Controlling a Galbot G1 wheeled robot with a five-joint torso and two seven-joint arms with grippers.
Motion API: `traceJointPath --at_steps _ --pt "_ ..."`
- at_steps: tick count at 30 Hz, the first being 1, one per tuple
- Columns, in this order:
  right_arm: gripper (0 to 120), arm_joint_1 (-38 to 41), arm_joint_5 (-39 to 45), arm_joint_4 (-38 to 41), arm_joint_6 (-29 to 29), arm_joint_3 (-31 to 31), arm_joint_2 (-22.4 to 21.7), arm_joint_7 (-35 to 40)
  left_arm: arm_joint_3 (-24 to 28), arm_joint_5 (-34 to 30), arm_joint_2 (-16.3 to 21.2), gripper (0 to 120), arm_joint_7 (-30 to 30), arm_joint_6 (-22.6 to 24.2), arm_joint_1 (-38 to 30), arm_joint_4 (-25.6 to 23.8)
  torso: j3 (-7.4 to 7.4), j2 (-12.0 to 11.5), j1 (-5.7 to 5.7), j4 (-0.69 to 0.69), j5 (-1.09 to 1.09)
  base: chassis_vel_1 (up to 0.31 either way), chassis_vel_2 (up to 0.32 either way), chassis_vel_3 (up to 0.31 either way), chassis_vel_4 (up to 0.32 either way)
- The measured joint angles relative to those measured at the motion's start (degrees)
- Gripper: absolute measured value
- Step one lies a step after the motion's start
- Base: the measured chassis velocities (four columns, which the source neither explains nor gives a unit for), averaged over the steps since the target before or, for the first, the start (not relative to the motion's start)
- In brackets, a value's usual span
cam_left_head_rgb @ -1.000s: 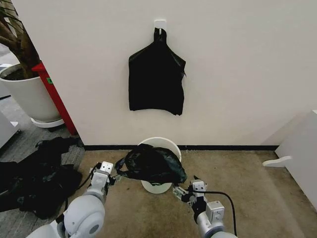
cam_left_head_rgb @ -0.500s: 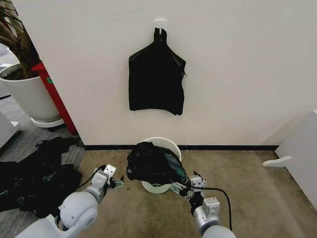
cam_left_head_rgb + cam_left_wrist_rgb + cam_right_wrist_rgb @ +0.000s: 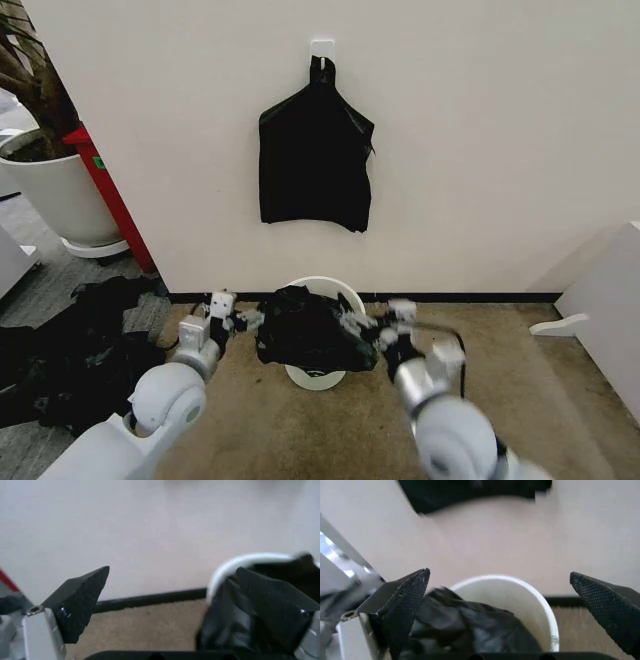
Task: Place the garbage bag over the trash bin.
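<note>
Thin, glossy black plastic garbage bag [image 3: 308, 327]: crumpled and wrinkled, bunched across the top and front of the bin, covering most of the mouth and hanging down the near side. Not spread evenly round the rim. Round cream-white plastic trash bin [image 3: 338, 289]: upright on the tan carpet floor, close to the wall. Rolled rim exposed along the far side and to the right; lower front wall visible beneath the bag.

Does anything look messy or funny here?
Yes. The garbage bag sits crumpled over the front of the trash bin, so the back rim stays bare. The left hand and right hand are open on either side of it.
</note>
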Motion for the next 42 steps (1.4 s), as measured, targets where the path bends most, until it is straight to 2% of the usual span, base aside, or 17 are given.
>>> traceJointPath --at_steps 4,7,9,10,13,16,22,28,32,34,41,42 --pt "100 7.8 2.4 -7.3 -4.7 -1.5 1.1 -1.5 -1.9 -0.5 -0.9 100 -0.7 -0.1 0.0 0.1 0.01 0.0 0.00 0.00 0.01 0.000 0.000 0.000 0.000" --pt "100 15.6 3.9 -14.2 -13.9 -2.3 2.6 -3.8 -2.5 -0.8 -1.2 100 -1.8 0.2 0.0 -0.1 0.00 0.0 0.00 0.00 0.00 0.000 0.000 0.000 0.000" --pt "100 19.4 2.5 -19.0 -18.9 -2.4 3.3 -8.4 -2.3 -0.8 -0.9 100 -2.5 0.3 0.2 -0.1 0.00 0.0 0.00 0.01 -0.01 0.000 0.000 0.000 0.000" --pt "100 19.4 2.5 -19.0 -18.9 -2.4 3.3 -8.4 -2.3 -0.8 -0.9 100 -2.5 0.3 0.2 -0.1 0.00 0.0 0.00 0.01 -0.01 0.000 0.000 0.000 0.000" --pt "100 22.0 -4.1 -24.8 -22.1 -2.5 3.6 -19.7 -2.3 -0.8 -1.0 100 -3.1 0.6 0.3 -0.1 0.00 0.0 0.00 0.00 0.00 0.000 0.000 0.000 0.000" --pt "100 23.1 -10.6 -29.3 -22.4 -2.4 3.9 -27.3 -2.3 -0.8 -1.2 100 -3.6 0.9 0.3 -0.1 0.00 0.0 0.00 -0.02 0.00 0.000 0.000 0.000 0.000" --pt "98 25.1 -15.8 -35.4 -22.4 -2.4 5.4 -30.6 -2.2 -0.7 -1.2 100 -4.1 1.0 0.3 -0.1 -0.01 0.0 0.00 -0.01 0.00 0.000 0.000 0.000 0.000" --pt "83 25.3 -18.5 -37.3 -22.3 -2.7 6.0 -33.0 -2.0 -0.6 -1.2 100 -4.6 1.0 0.5 0.0 -0.01 0.0 0.00 -0.02 0.00 0.000 0.000 0.000 0.000" --pt "64 25.3 -20.3 -38.5 -22.1 -3.0 6.8 -34.6 -1.9 -0.6 -1.1 100 -4.9 1.0 0.6 0.1 -0.01 0.0 0.00 -0.01 0.00 0.000 0.000 0.000 0.000" --pt "61 25.4 -20.8 -39.0 -22.1 -3.1 7.1 -34.7 -2.0 -0.6 -1.0 100 -5.0 1.0 0.7 0.1 -0.01 0.0 0.00 -0.01 0.00 0.000 0.000 0.000 0.000" --pt "31 24.7 -22.7 -40.0 -21.9 -2.6 7.9 -34.3 -1.9 -0.5 0.3 100 -5.7 0.2 1.5 0.5 -0.01 0.0 0.00 0.00 0.00 0.000 0.000 0.000 0.000" --pt "31 24.7 -22.7 -40.0 -21.9 -2.6 7.9 -34.3 -1.9 -0.5 0.3 100 -5.7 0.2 1.5 0.5 -0.01 0.0 0.00 0.00 0.00 0.000 0.000 0.000 0.000"
